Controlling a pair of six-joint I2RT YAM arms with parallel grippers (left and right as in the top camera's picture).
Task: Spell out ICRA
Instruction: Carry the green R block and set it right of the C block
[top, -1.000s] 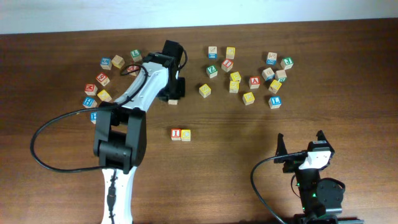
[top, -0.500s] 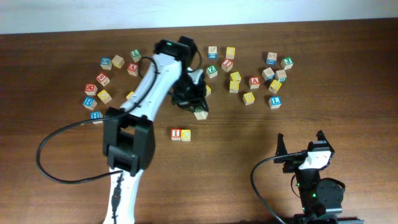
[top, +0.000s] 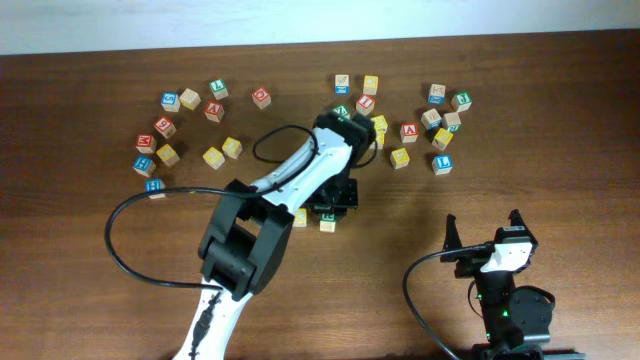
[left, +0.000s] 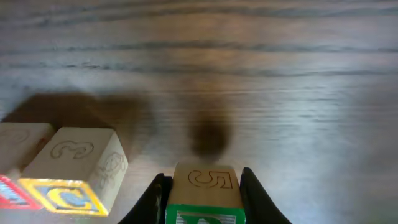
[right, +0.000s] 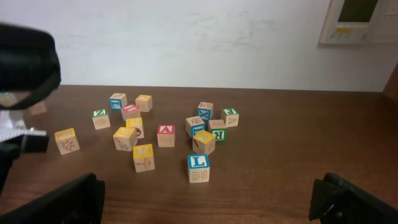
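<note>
My left gripper (left: 205, 205) is shut on a green-faced wooden block (left: 205, 186) with a 5 carved on one side. It holds the block low over the table, just right of the yellow C block (left: 71, 171). The red I block (left: 11, 190) stands at the C block's left. In the overhead view the held block (top: 327, 224) shows under the left gripper (top: 330, 208), and the arm covers the I block. A red A block (top: 409, 131) sits in the right-hand group (right: 165, 134). My right gripper (top: 483, 240) is open and empty at the front right (right: 205, 199).
Loose letter blocks lie in a group at the back left (top: 165, 128) and another at the back right (top: 440, 135), including a blue L block (right: 198, 167). The left arm's black cable (top: 130, 240) loops over the table's front left.
My left arm has swung from the back-left blocks to the right and toward the front, carrying its block down beside the I and C blocks. The right arm has not moved.
</note>
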